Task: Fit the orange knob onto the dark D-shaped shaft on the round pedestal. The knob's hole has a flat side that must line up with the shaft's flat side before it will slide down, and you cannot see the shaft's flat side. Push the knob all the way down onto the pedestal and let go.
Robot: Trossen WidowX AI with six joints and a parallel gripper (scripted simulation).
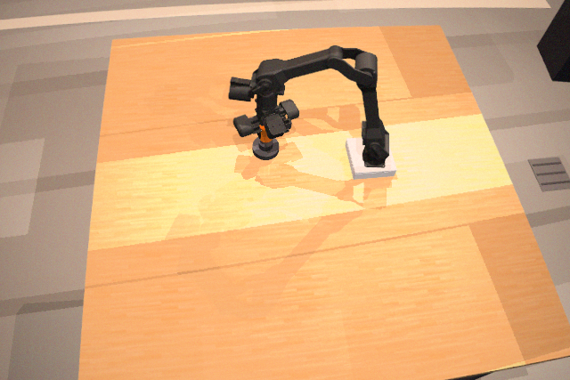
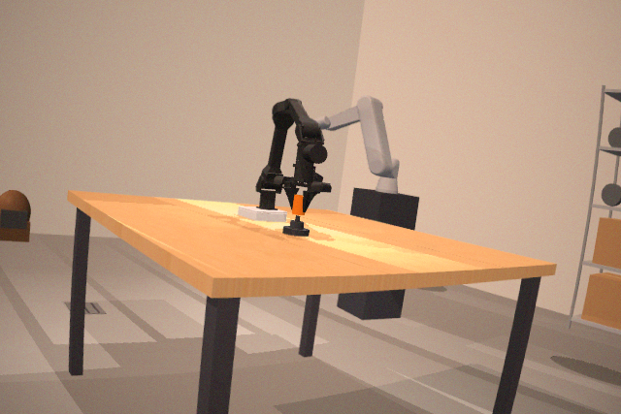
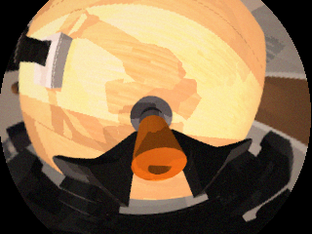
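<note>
Fingers point(image 2: 299, 201) are closed on the orange knob point(image 1: 264, 134) point(image 2: 298, 205) point(image 3: 160, 146), one on each side, gripping it nearly upright in the exterior view. In the wrist view the knob's near end shows a dark recess; the hole at its far end faces away, so its flat side cannot be seen. Just beyond, the dark shaft point(image 2: 297, 218) shows below the knob in the exterior view, with the knob held above the round pedestal point(image 1: 265, 150) point(image 2: 296, 230) point(image 3: 136, 108) and not seated. Whether knob and shaft touch, I cannot tell. The pedestal stands on the bench point(image 1: 193, 311) point(image 2: 350, 269) point(image 3: 224, 93), with the arm's white base point(image 1: 356, 172) point(image 2: 261, 213) point(image 3: 57, 68) farther off.

The step in hand seems to be finding the angle. Best to keep the knob centred and plumb, press lightly, and turn it slowly until it drops; forcing it could tilt it or twist it in the grip. Only once it sinks should the push firm up, down to the pedestal, before letting go.
</note>
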